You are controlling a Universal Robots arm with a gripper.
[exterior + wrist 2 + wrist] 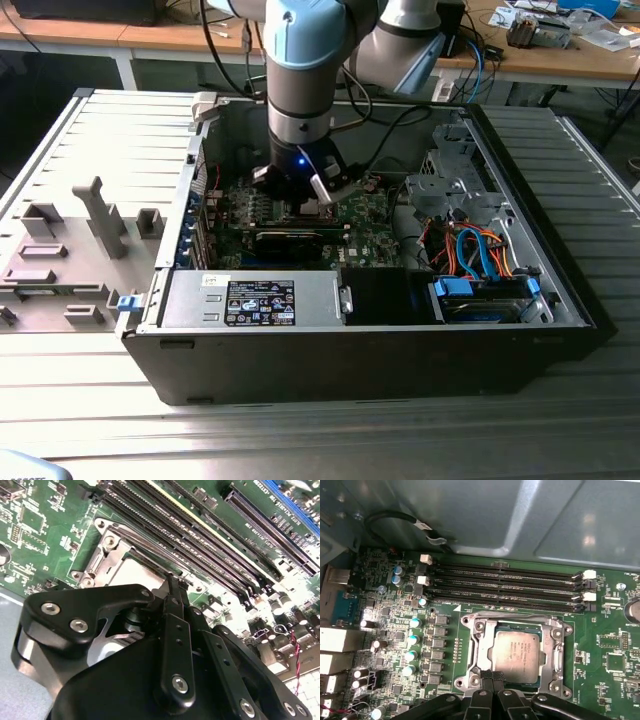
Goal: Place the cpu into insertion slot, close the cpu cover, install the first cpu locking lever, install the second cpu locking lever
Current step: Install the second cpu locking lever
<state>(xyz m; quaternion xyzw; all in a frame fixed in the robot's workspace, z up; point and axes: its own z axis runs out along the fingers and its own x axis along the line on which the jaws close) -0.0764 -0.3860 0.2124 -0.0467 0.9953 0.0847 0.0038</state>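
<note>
The cpu point(517, 652), a pale silver square, sits in the socket on the green motherboard point(610, 665). Around it the cpu cover point(553, 647), a metal frame with an open window, lies flat. My gripper point(492, 674) is at the socket's edge beside one bank of memory slots, its two black fingertips point(174, 586) pressed together right above the frame. In the second wrist view the cpu point(134, 571) and the cover point(107, 542) show just beyond the tips. A thin metal lever rod point(515, 615) runs along the socket side next to the memory slots. In the exterior view the gripper point(305, 198) reaches down into the open computer case.
Several long memory slots point(505, 587) run beside the socket. A row of capacitors point(412, 640) and rear ports point(337, 645) lie to one side. The case point(350, 350) holds a power supply point(255, 295), a black card point(295, 238) and drive cables point(475, 250).
</note>
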